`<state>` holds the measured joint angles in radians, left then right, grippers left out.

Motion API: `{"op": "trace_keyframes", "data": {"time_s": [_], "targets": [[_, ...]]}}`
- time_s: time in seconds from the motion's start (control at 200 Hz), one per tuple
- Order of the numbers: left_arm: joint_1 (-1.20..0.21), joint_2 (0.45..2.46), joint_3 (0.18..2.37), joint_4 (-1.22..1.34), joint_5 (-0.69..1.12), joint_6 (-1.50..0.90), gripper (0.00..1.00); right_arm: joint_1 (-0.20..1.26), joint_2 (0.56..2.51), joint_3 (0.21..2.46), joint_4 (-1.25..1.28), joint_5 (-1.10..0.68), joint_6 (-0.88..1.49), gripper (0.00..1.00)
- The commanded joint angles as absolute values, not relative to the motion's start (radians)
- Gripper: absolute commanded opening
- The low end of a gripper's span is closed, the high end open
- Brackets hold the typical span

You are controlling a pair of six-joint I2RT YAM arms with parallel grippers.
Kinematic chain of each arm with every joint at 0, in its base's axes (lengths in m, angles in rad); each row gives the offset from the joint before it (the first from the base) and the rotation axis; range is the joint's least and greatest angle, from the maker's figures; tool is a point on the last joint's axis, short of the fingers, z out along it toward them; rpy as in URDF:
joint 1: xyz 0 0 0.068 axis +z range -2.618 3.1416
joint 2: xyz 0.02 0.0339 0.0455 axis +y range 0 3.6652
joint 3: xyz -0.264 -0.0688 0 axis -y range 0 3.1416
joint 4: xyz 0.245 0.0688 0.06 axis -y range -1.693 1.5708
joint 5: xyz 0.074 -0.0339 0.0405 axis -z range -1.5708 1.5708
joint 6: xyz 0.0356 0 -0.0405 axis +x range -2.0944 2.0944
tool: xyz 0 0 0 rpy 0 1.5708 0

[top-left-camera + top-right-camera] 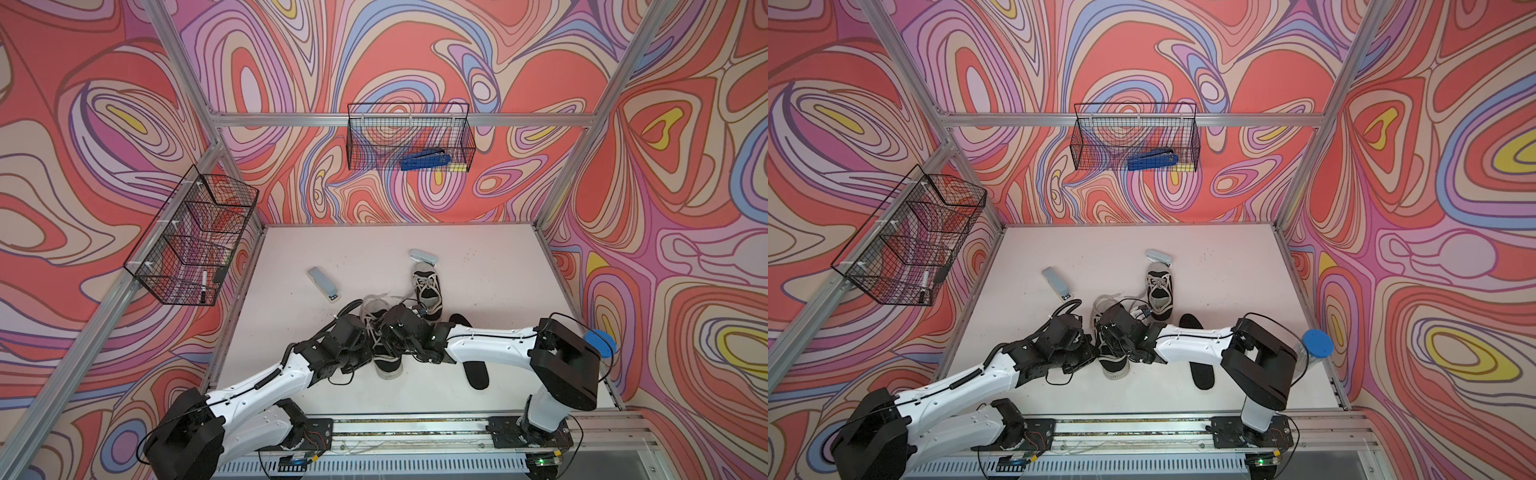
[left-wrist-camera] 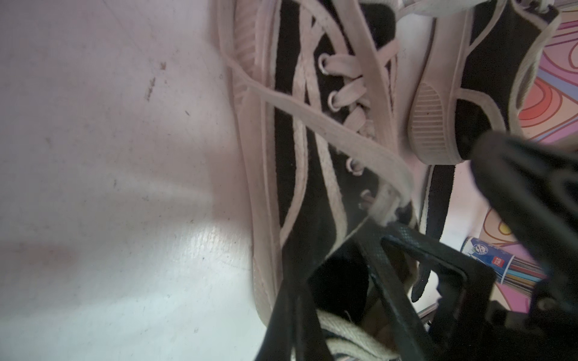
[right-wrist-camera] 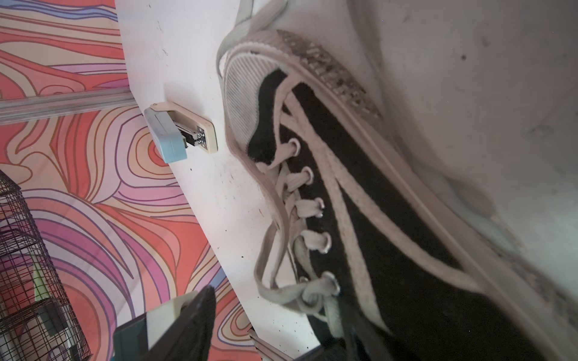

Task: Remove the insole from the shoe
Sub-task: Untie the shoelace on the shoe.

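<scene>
A black sneaker with white laces, the shoe [image 1: 388, 365] [image 1: 1113, 366], lies at the front middle of the table with both grippers over it. My left gripper [image 2: 300, 318] [image 1: 365, 345] is shut on the rim of the shoe's mouth [image 2: 337, 281]. My right gripper [image 3: 272, 325] [image 1: 388, 332] is open. One of its fingers [image 3: 190, 318] is off to the side of the shoe, and the other is down at the laces' knot [image 3: 316, 290]. A black insole [image 1: 477, 372] [image 2: 438, 200] lies flat on the table right of the shoe, partly under my right forearm. The shoe's inside is dark.
A second black sneaker [image 1: 428, 291] stands just behind. Two grey-blue staplers [image 1: 323, 284] [image 1: 424, 257] lie on the table. A wire basket [image 1: 409, 137] with a blue stapler hangs on the back wall. Another basket [image 1: 195, 237] hangs at the left. A blue-lidded container [image 1: 598, 340] stands at the right edge.
</scene>
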<state>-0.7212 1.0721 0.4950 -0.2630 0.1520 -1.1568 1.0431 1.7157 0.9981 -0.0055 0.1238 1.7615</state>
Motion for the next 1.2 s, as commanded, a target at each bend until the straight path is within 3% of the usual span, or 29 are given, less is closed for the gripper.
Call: {"op": "trace_keyframes", "data": {"time_s": [0.0,0.686,1.042,1.197], "targets": [[-0.727,1.049,0.485,-0.288,0.135,-1.174,0.0,1.033,1.731,0.992,0.022,0.168,1.745,0.65],[-0.728,1.061,0.481,-0.303,0.146,-1.165,0.0,0.994,1.749,1.009,0.154,0.171,1.657,0.53],[-0.729,1.065,0.478,-0.31,0.164,-1.157,0.0,0.974,1.834,1.069,0.248,0.164,1.605,0.54],[-0.729,1.032,0.462,-0.335,0.17,-1.156,0.0,0.955,1.881,1.14,0.221,0.204,1.552,0.59]]}}
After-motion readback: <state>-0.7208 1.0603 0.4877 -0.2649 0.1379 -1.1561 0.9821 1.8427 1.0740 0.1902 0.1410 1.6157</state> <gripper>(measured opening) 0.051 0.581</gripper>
